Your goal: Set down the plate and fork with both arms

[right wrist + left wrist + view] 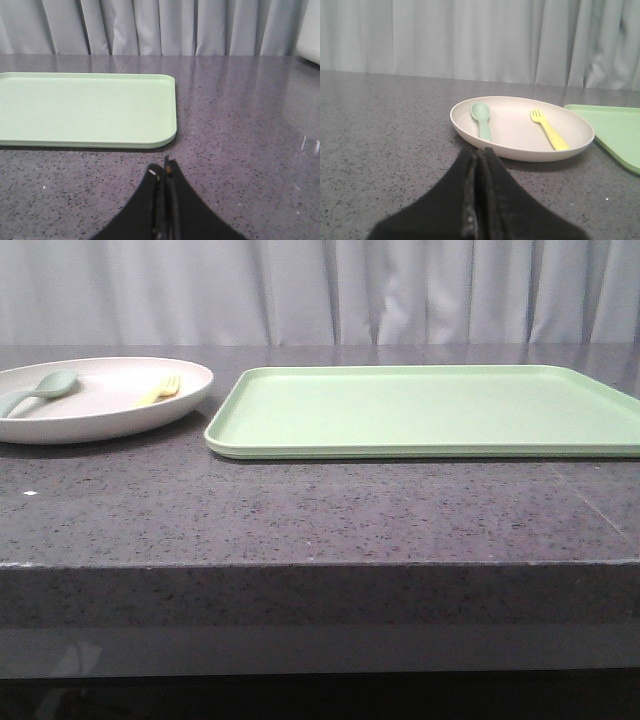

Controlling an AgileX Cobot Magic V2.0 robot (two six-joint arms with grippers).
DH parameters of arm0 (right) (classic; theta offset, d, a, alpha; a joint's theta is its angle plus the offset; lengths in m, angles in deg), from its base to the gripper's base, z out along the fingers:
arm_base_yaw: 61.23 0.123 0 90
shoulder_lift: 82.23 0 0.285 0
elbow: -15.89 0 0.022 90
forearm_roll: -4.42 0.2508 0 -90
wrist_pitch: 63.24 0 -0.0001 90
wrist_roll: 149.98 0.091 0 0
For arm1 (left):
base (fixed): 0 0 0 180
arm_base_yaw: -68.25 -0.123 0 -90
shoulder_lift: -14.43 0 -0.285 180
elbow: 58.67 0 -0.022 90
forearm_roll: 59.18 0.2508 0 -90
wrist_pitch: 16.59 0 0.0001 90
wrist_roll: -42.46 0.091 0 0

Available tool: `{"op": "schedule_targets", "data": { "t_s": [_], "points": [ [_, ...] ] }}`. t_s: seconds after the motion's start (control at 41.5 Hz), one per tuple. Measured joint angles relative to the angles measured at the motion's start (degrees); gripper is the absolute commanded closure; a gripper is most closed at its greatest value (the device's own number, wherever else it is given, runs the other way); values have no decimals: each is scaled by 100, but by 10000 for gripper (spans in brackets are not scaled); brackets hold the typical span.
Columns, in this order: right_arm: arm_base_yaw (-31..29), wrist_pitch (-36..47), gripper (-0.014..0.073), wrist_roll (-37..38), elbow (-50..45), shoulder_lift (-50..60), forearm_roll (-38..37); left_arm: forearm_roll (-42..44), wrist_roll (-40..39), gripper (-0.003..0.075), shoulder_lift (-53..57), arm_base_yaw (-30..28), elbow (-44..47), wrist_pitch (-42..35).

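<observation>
Nearest to each wrist camera, the black fingers of the two tools fill the lower part of the view, and both pairs are pressed together with nothing between them. The left tool (479, 165) hangs just above the dark speckled surface (320, 510), its closed tips pointing toward the plate (517, 127), which lies a short way beyond it and apart from it. The right tool (165, 172) is likewise closed over bare stone, with the near corner of the light-green tray (85, 107) just ahead of it and not touching it. Neither tool shows in the front view. Further out, the plate rests flat on the surface toward the robot's left, its raised rim pale pinkish-cream; in the front view its left edge is cut off by the frame. Inside the plate lie two utensils, well apart from each other. The fork (549, 129) is yellow, lies on the side of the plate nearer the tray, and has its tines pointing away from the left wrist camera. The spoon (482, 120), pale grey-green, lies on the other side with its bowl also at the far end. The tray sits to the right of the plate, flat on the surface, near the plate's rim but with a narrow gap between them. Behind everything a pale pleated curtain (320, 290) closes off the far edge of the surface.
</observation>
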Motion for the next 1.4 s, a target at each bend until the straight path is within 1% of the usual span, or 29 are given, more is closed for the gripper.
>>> {"op": "schedule_targets", "data": {
  "t_s": [0.338, 0.434, 0.531, 0.675, 0.844, 0.917, 1.013, 1.086, 1.206, 1.399],
  "points": [
    [0, 0, 661, 0, 0, 0, 0, 0, 0, 741, 0, 0, -13, -10],
    [0, -29, 661, 0, 92, 0, 0, 0, 0, 741, 0, 0, -168, 135],
    [0, -170, 661, 0, 472, 0, 0, 0, 0, 741, 0, 0, -677, 452],
    [0, -697, 661, 0, 1389, -93, 0, 0, 0, 741, -234, 0, -1821, 1014],
    [0, -1340, 661, 0, 2452, -841, 0, 0, 0, 741, -1110, 0, -3130, 1935],
    [0, -1651, 661, 0, 2856, -1249, 0, 12, 0, 741, -1588, 0, -3633, 2445],
    [0, -1999, 661, 0, 3251, -1786, 0, 68, 0, 741, -2096, 0, -4154, 2947],
    [0, -2146, 661, 0, 3446, -2103, 0, 68, 0, 741, -2411, 0, -4320, 3122],
    [0, -2222, 661, 0, 3527, -2560, 0, 68, 0, 741, -2748, 0, -4364, 3202],
    [0, -2277, 661, 0, 3527, -2995, 0, 68, 0, 741, -2990, 0, -4364, 3236]
  ]
}}
